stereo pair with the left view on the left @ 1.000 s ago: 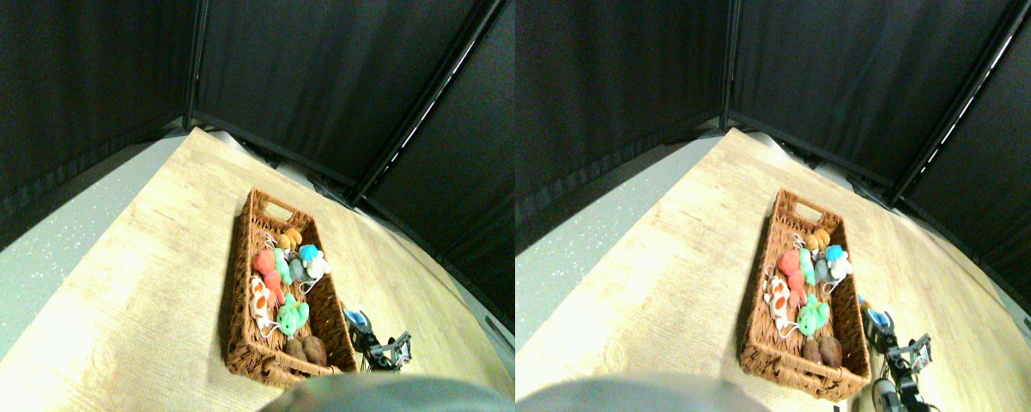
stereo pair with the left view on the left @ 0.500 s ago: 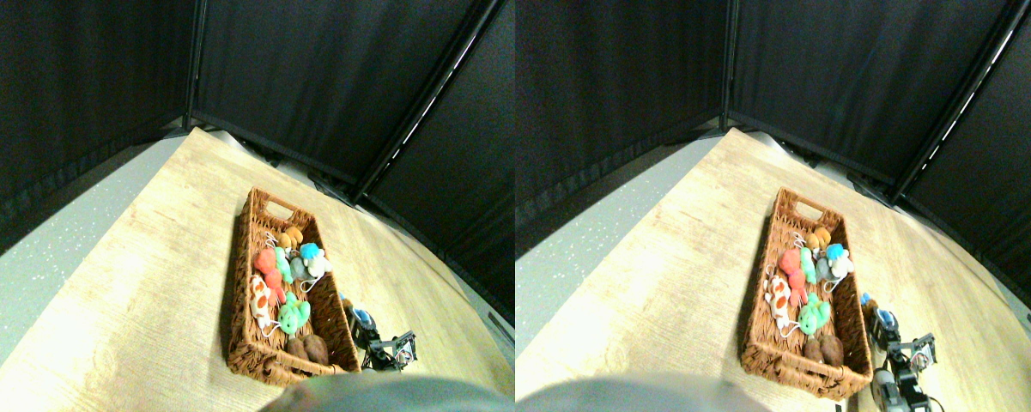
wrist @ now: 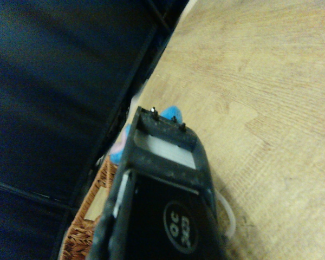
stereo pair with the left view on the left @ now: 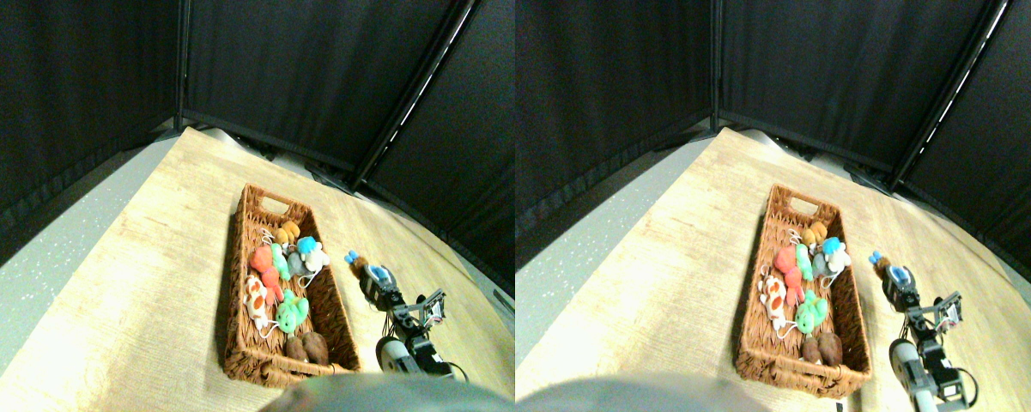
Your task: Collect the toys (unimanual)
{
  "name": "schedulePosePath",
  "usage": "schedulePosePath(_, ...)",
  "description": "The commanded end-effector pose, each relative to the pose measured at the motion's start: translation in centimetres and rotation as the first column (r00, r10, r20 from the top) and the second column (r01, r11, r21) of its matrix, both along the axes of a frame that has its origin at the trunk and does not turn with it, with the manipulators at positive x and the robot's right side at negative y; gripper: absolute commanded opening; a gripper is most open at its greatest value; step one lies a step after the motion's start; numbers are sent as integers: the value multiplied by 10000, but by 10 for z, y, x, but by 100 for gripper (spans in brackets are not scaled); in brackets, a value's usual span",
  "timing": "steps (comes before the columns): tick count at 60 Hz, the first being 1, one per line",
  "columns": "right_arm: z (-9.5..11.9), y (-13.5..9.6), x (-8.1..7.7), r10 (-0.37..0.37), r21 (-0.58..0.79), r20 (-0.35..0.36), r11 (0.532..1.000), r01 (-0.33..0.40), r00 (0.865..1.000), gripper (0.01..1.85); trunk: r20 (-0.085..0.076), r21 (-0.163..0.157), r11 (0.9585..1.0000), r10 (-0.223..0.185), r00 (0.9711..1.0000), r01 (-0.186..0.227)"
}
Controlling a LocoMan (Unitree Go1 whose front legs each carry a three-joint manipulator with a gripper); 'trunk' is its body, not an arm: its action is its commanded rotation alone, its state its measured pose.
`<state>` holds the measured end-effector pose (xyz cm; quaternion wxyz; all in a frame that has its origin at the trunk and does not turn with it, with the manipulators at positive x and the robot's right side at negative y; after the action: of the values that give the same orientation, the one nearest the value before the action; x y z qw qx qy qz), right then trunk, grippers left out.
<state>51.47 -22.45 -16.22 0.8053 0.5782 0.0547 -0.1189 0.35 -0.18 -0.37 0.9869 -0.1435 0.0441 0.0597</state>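
Note:
The wicker basket point(stereo pair with the left view on the left: 235, 283) lies lengthwise on the wood floor. Several toys lie inside it: an orange one point(stereo pair with the left view on the left: 289, 234), a blue-white one point(stereo pair with the left view on the left: 311, 251), a red one point(stereo pair with the left view on the left: 263, 260), a white-orange spotted one point(stereo pair with the left view on the left: 257, 297), a green one point(stereo pair with the left view on the left: 292, 314) and two brown ones point(stereo pair with the left view on the left: 307, 347). My right gripper point(stereo pair with the left view on the left: 365, 269) hangs just right of the basket's long side, level with its middle. It is shut on a small blue and brown toy point(stereo pair with the left view on the left: 353, 257). In the wrist view a bit of that blue toy point(wrist: 170, 112) peeks past the dark jaw frame, and a white string loop point(wrist: 228, 216) hangs beside it.
Black curtain panels point(stereo pair with the left view on the left: 309, 77) close off the back and both sides. A grey speckled floor strip point(stereo pair with the left view on the left: 34, 283) runs along the left of the wood floor point(stereo pair with the left view on the left: 163, 257). The basket's corner point(wrist: 84, 230) shows in the wrist view.
My right arm has risen and reached forward from the basket's near right corner to beside its middle, carrying the blue and brown toy. The camera view has shifted slightly.

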Motion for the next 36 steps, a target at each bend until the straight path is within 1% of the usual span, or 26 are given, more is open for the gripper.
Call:
schedulePosePath(1, 12, 8, 1, 223, -189, 503, 9996, -214, 9985, 6, 239, -29, 10000, 77, 9997, -76)
schedulePosePath(2, 14, 9, 1, 324, -220, 586, 9993, -311, 9978, 6, 256, -16, 10000, 98, 9996, -97)
schedulePosePath(5, 17, 11, 1, 300, -76, 634, 9995, -296, 9975, 6, 296, -4, 9999, 131, 9995, -131)
schedulePosePath(7, 20, 14, 1, 506, -192, 719, 9986, -494, 9961, 6, 296, -4, 9999, 131, 9995, -131)
schedulePosePath(8, 21, 15, 1, 569, -210, 735, 9982, -555, 9957, 6, 332, 27, 9999, 146, 9993, -147)
schedulePosePath(11, 24, 19, 1, 600, -115, 723, 9982, -593, 9956, 6, 353, 39, 9999, 142, 9993, -143)
schedulePosePath(14, 28, 25, 2, 937, -319, 825, 9953, -913, 9922, 6, 379, 46, 9999, 160, 9992, -161)
schedulePosePath(15, 29, 27, 3, 1022, -374, 837, 9943, -994, 9912, 6, 409, 44, 9998, 180, 9990, -182)
schedulePosePath(18, 32, 31, 3, 1023, -386, 851, 9943, -993, 9911, 6, 431, 55, 9998, 206, 9989, -209)
schedulePosePath(20, 34, 35, 4, 1395, -536, 810, 9893, -1355, 9869, 6, 456, 59, 9997, 244, 9987, -247)
schedulePosePath(23, 36, 38, 4, 1551, -843, 754, 9853, -1487, 9850, 6, 464, 46, 9995, 294, 9985, -297)
schedulePosePath(27, 38, 44, 4, 1957, -1124, 841, 9761, -1859, 9770, 6, 490, 10, 9993, 364, 9981, -365)
schedulePosePath(33, 39, 49, 4, 2081, -1118, 868, 9738, -1980, 9743, 6, 523, -86, 9986, 525, 9972, -521)
schedulePosePath(36, 40, 51, 4, 2167, -892, 840, 9738, -2093, 9726, 6, 569, -145, 9982, 596, 9966, -588)
